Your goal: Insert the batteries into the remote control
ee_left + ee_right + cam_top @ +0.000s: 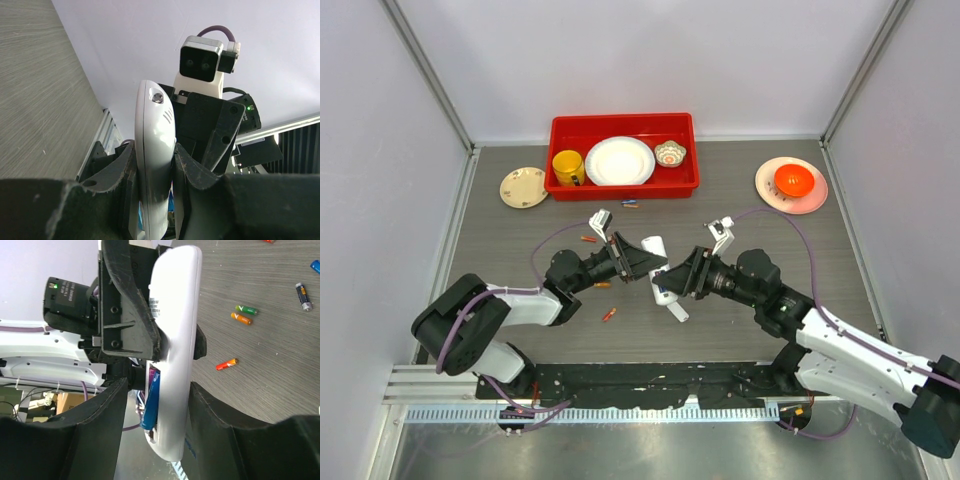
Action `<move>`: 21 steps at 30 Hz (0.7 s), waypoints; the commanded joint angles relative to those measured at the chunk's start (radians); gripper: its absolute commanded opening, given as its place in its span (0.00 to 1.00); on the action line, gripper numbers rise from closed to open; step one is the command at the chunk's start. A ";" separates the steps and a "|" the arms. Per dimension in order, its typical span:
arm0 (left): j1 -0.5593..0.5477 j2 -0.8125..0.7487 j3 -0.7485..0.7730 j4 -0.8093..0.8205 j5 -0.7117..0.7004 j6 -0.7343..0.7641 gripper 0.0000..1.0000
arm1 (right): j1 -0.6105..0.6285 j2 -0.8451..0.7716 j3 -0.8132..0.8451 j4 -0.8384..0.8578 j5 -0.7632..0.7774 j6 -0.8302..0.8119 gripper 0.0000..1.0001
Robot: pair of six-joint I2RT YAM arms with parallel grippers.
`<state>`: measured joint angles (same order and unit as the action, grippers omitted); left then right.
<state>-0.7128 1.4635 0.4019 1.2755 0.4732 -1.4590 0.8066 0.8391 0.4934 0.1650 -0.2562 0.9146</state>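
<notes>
Grey wood-grain tabletop [510, 250] holds the loose stock. Above it, mid-frame in top view, L gripper [154, 152] pinches the slim white plastic remote control [155, 120] off the table; R gripper [159, 387] straddles its lower end — clamped or not, can't tell. One blue cylindrical battery [151, 400] sits in the recess; orange-red and green batteries [226, 364] lie right of frame, R wrist view. Step, prob: seating cells — next needs R fetching another, polarity matched.

Left claw [645, 262] and right claw [672, 281] nose to nose at remote control [671, 306], batteries [608, 314] strewn on table [740, 325], red bin [620, 190] behind
</notes>
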 commanded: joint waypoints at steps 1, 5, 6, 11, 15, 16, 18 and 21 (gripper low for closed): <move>0.006 0.001 0.003 0.269 0.021 0.003 0.00 | -0.026 -0.040 -0.013 0.042 -0.047 0.043 0.57; 0.009 0.003 -0.002 0.271 0.021 0.005 0.00 | -0.035 -0.048 -0.027 0.057 -0.074 0.058 0.57; 0.009 0.001 -0.002 0.271 0.021 0.003 0.00 | -0.035 -0.046 -0.030 0.054 -0.074 0.058 0.56; 0.012 -0.011 0.003 0.271 0.022 0.002 0.00 | -0.044 -0.054 -0.056 0.065 -0.084 0.064 0.55; 0.015 -0.008 0.002 0.271 0.028 0.000 0.00 | -0.055 -0.067 -0.069 0.083 -0.092 0.081 0.55; 0.015 -0.006 0.000 0.271 0.028 0.002 0.00 | -0.056 -0.072 -0.070 0.088 -0.094 0.086 0.55; 0.015 -0.005 -0.003 0.271 0.028 0.002 0.00 | -0.066 -0.078 -0.069 0.088 -0.097 0.087 0.55; 0.015 -0.003 -0.006 0.271 0.028 0.003 0.00 | -0.075 -0.089 -0.069 0.073 -0.095 0.084 0.55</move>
<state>-0.7044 1.4654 0.4011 1.2762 0.4900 -1.4590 0.7448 0.7757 0.4252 0.1951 -0.3359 0.9913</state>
